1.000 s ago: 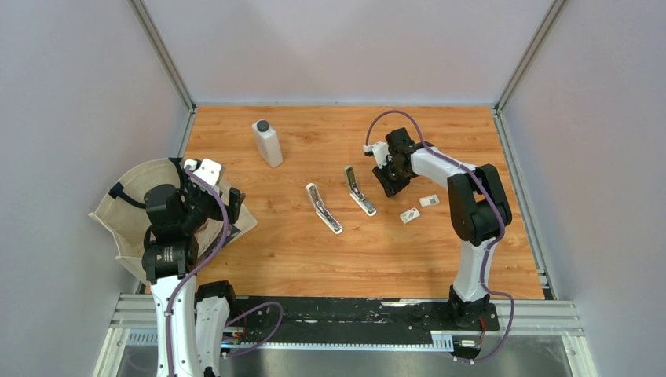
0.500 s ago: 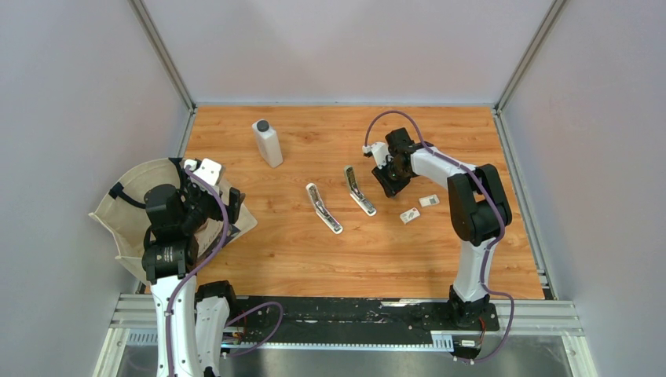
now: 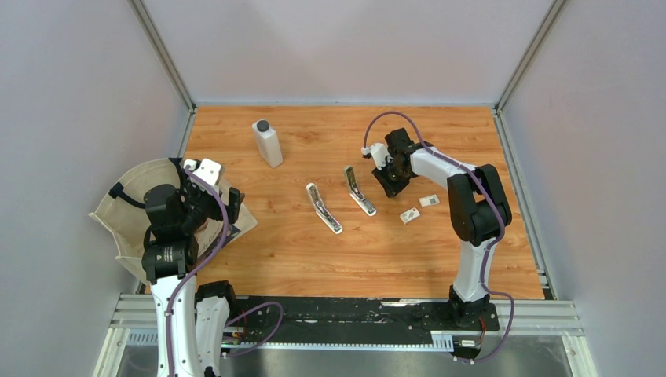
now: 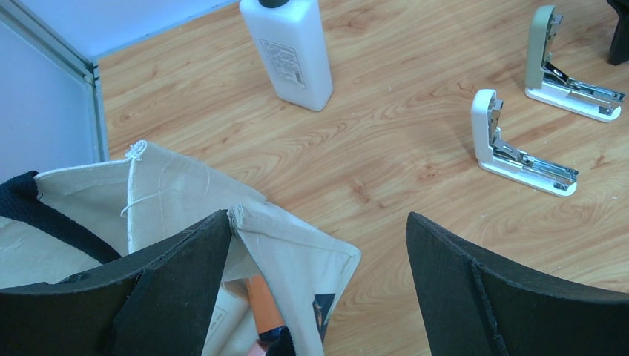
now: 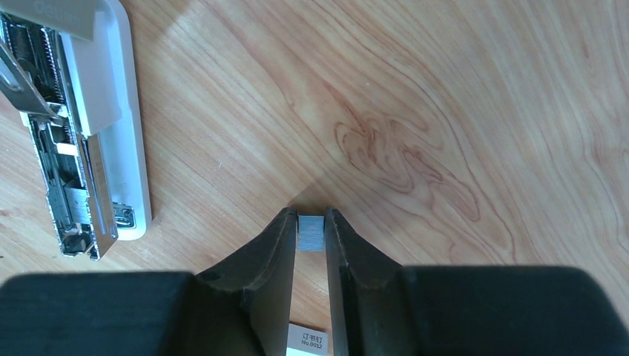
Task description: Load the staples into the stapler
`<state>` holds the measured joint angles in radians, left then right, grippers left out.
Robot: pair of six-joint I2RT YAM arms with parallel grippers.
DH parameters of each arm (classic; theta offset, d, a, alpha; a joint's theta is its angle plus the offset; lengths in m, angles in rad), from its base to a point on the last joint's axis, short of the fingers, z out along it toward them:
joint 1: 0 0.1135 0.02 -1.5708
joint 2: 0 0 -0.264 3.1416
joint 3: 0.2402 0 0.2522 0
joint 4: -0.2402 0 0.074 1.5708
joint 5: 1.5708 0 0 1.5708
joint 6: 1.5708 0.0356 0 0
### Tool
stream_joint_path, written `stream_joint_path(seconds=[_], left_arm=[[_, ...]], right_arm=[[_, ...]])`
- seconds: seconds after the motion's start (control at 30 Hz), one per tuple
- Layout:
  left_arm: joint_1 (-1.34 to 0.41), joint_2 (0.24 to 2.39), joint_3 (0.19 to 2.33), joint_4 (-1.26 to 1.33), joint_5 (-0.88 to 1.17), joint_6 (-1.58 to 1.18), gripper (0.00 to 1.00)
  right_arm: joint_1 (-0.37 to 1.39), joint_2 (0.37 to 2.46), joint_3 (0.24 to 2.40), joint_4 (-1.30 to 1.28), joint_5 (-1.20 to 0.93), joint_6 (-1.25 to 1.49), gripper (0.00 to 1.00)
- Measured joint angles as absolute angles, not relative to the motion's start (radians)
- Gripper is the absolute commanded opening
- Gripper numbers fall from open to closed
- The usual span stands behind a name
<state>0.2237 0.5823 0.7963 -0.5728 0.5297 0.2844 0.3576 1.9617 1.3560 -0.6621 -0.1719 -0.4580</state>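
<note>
**Top external.** Over the last second the right tool (image 3: 386, 184) has stayed in place. Nothing on the wood-grain counter (image 3: 314, 259) has shifted. The tool hangs just at 3 o'clock of the open sage-grey stapler with a white base (image 3: 360, 191). The open all-white stapler (image 3: 323, 208) lies at 8 o'clock of that one. A tiny white rectangular box (image 3: 429, 201) and a like-sized pale piece (image 3: 409, 215) sit on the counter at 4 o'clock of the tool, apart from it.

**Left wrist.** The left tool (image 4: 319, 237) is spread wide and holds nothing. It hangs over a corner of the cream canvas bag (image 4: 185, 200), unchanged. A white plastic bottle (image 4: 289, 48) stands at 12 o'clock, and both staplers are at 2 o'clock.

**Right wrist.** The jaws are narrow, closing around a small grey block (image 5: 311, 231) at the very tips; I read it as a strip of staples. The sage-grey stapler's bare metal channel (image 5: 63, 148) lies at 10 o'clock, well apart from the strip. A white printed label (image 5: 305, 341) shows low in the gap. I cannot tell whether it is gripped or lying on the counter below.

**Meaning.** The right jaws are still closing, so I judge this the start of a grasp on the strip. The stapler is not yet loaded. The strip needs lining up with the channel before I let go.
</note>
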Motion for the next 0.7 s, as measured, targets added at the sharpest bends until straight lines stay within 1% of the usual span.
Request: stream_joint_path(seconds=[0.2,0.7], left_arm=[[0.224,0.582,0.796,-0.573,0.529,0.284,0.95],[0.224,0.582,0.796,-0.573,0.530,0.287,0.95]], right_arm=[[0.358,1.961,1.356,-0.670,-0.177,-0.465,0.19],[0.356,1.927,1.325,-0.690,-0.165,-0.456,0.17]])
